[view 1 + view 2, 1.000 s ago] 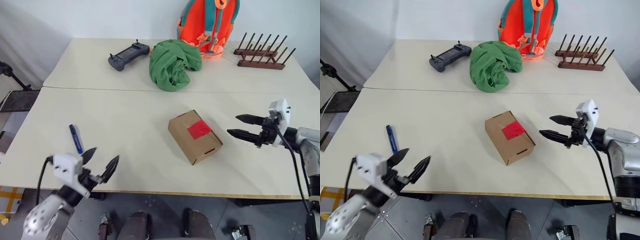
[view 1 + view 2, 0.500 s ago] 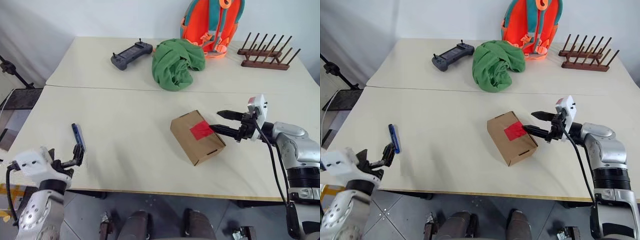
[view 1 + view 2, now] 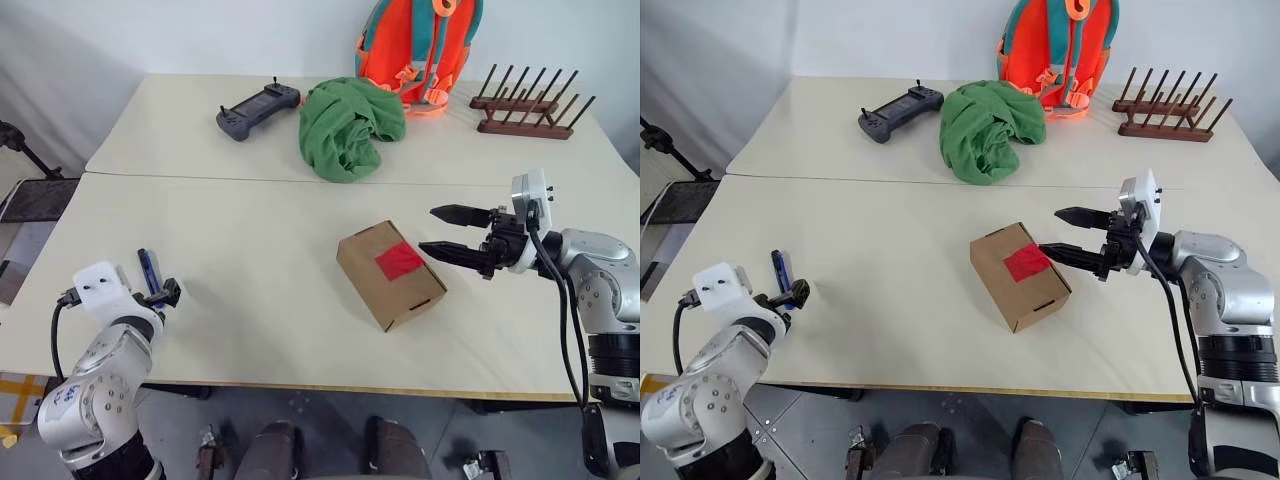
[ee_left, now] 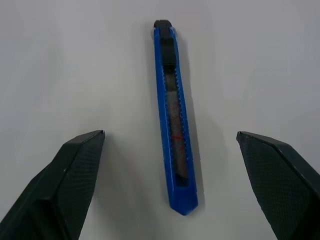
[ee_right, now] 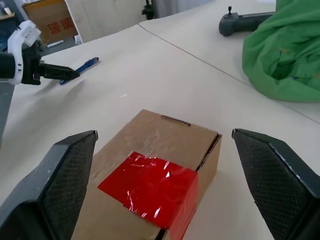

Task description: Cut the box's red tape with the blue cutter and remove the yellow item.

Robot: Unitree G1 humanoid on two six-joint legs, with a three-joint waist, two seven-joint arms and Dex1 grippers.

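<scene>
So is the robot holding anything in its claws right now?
No, nothing is held. The left gripper is open with the blue cutter lying on the table between its fingers, and the right gripper is open by the box.

Glossy red tape (image 5: 150, 187) (crinkled), matt cardboard box (image 5: 165, 142)

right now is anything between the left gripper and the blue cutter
Nothing visible is. The blue cutter lies flat on bare table, lengthwise between the open fingers of the left gripper, with only tabletop on either side of it.
</scene>
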